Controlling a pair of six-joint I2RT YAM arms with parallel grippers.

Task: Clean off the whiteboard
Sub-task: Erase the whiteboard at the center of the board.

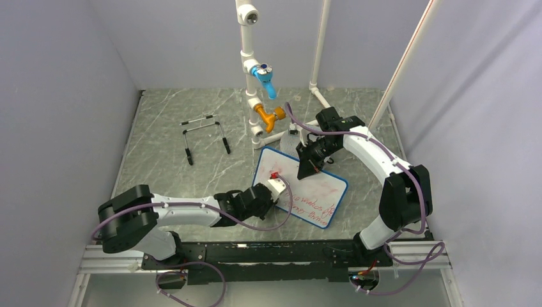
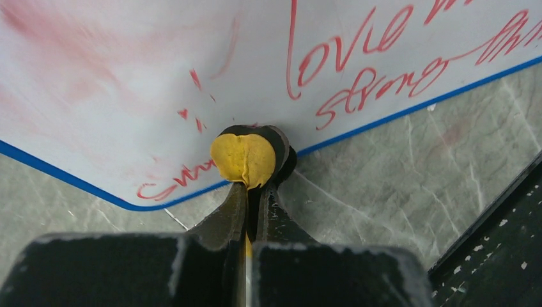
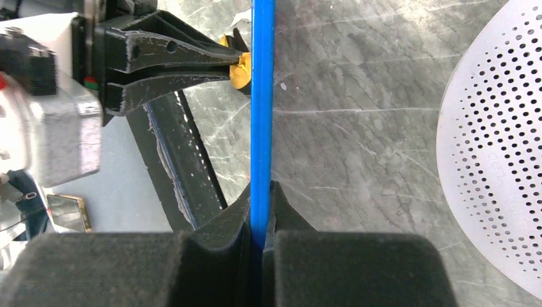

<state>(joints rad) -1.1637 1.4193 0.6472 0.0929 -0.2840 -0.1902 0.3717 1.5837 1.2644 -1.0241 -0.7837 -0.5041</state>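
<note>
Middle of desk [image 1: 160, 173] blocked, left side open.
The whiteboard [image 1: 313, 192] spans the centre, with an eraser held at its near-left edge by the left end effector [image 1: 276, 187], and is clamped at its far edge by the right end effector [image 1: 305, 170]. White pipework [image 1: 250, 77] stands just behind it, with a perforated disc [image 3: 498, 160] beside the board. Wire stand [image 1: 206, 133] sits back left, and bare marble between it and the left arm [image 1: 185, 214] leaves a wide lane. The right arm [image 1: 383, 160] arches near the right wall [image 1: 486, 128], leaving a narrow gap there.
</note>
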